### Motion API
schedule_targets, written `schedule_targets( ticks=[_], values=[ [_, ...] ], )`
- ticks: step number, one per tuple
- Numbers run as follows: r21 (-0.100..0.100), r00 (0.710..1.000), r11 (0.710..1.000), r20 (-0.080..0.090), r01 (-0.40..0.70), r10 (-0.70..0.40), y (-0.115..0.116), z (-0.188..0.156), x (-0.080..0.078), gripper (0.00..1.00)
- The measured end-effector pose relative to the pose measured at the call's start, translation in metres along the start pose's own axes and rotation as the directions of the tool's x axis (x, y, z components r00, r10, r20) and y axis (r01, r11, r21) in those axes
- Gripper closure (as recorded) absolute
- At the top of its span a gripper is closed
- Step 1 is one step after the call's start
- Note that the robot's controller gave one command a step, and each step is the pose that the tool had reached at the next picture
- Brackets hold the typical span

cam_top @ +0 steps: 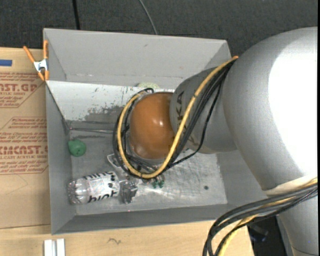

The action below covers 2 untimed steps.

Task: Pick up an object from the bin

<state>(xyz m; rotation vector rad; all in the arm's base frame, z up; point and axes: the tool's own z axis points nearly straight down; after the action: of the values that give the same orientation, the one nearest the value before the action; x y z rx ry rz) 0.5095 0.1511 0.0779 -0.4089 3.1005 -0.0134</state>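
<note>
- Hand point(130, 189): set low at 6 o'clock on the bin point(58, 159) floor, beneath the wrist's orange cover point(152, 124). Whether it is spread or pressed together cannot be told, and no hold is visible.
- Clear plastic bottle point(93, 190), black lettering: on its side at 7 o'clock along the front wall, its end just beside the hand. Nearest thing, so probably the pick.
- Green lump point(77, 147): 9 o'clock, near the left wall, well apart.
</note>
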Motion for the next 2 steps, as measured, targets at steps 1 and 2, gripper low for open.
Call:
schedule_targets(
  ticks=[1,2],
  values=[
    [0.000,1.000,1.000,0.000,0.000,0.000,0.000,0.000,0.000,1.00],
    [-0.003,1.000,1.000,-0.010,-0.007,0.007,-0.011,-0.020,-0.012,1.00]
  ],
)
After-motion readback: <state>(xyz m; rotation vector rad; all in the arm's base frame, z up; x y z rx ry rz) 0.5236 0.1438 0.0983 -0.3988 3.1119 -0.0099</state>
